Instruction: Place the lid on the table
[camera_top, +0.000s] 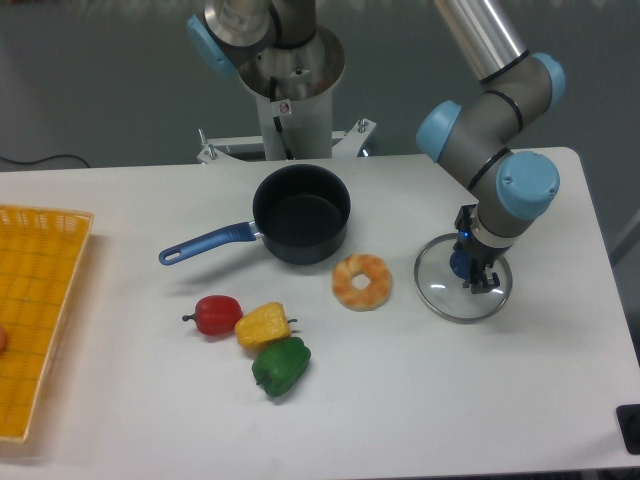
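Glass lid (440, 290) lies flat near the worktop (400, 400) right edge; tool (477, 283) grips its knob: release, lift vertically.

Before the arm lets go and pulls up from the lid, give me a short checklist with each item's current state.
1. The lid lies on the table, clear of the saucepan: ok.
2. Lid sits flat, no raised edge: looks ok; the far rim is hidden behind the hand.
3. The hand is over the lid's centre knob: ok.
4. Hand has released the knob: cannot tell; the fingers are too small and dark to read.
5. Doughnut is apart from the lid's rim: ok, a gap shows.
6. Lid lies fully inside the table's right edge: ok.
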